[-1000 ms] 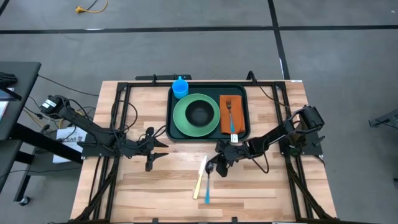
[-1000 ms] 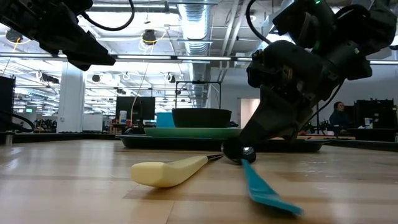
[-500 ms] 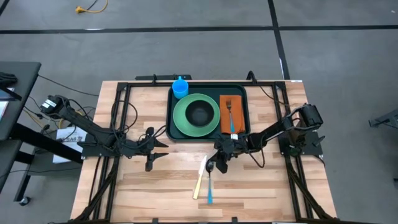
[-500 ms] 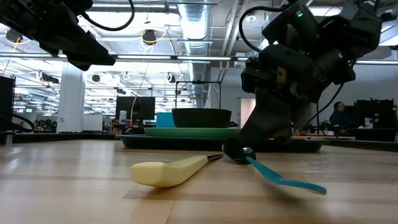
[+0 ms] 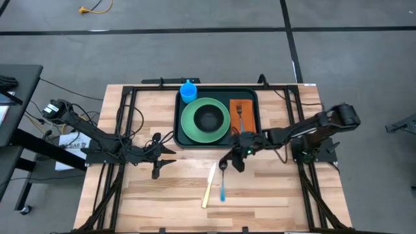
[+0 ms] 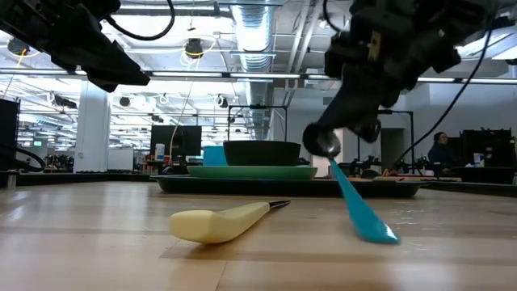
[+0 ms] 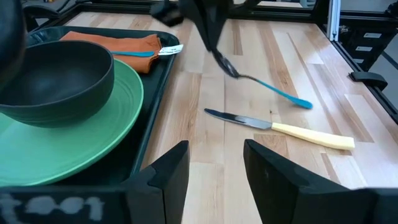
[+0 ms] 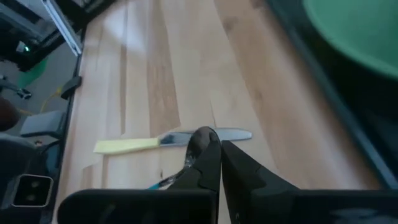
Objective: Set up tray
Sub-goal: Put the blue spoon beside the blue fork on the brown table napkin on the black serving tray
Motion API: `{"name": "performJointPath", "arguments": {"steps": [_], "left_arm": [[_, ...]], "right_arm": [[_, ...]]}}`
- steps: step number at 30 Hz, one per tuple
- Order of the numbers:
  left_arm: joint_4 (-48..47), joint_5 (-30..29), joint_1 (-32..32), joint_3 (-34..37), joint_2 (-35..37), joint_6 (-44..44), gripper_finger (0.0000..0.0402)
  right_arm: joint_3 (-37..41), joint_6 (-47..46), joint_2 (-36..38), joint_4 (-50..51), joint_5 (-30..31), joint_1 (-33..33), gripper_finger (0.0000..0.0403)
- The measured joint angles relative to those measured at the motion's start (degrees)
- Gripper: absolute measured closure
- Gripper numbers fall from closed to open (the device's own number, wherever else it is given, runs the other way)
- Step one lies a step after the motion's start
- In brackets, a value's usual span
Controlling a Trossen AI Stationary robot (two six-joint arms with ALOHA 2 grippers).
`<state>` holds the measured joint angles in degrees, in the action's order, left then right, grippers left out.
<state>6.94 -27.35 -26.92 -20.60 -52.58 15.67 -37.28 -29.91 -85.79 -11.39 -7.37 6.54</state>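
a few printed letters can be partly read on the white paper by the left arm's base.

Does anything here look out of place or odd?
The knife lies loose on the table, off the tray. The right gripper pinches the blue spoon by its bowl, handle drooping toward the wood.

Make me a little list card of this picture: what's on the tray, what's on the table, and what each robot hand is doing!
tray: holds green plate, dark bowl, blue cup, orange napkin with fork
table: knife lying flat
right gripper: shut on spoon bowl end, which is lifted; handle slopes down
left gripper: open, waiting left of tray
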Motion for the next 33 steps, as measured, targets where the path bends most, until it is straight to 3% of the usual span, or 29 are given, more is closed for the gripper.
{"name": "performJointPath", "arguments": {"steps": [11, 19, 33], "left_arm": [[0.02, 0.0, -0.01, 0.0, 0.0, 0.01, 0.0259], [0.1, 0.0, 0.0, 0.0, 0.0, 0.21, 0.0259], [0.2, 0.0, -0.02, 0.0, 0.0, 1.08, 0.0259]], "right_arm": [[-0.02, 1.95, 11.08, 13.99, -0.03, -6.3, 0.0403], [-1.36, 7.18, 12.01, 20.74, -3.75, -14.11, 0.0403], [-12.67, 22.04, 11.51, 39.19, -13.52, -30.67, 0.0403]]}}
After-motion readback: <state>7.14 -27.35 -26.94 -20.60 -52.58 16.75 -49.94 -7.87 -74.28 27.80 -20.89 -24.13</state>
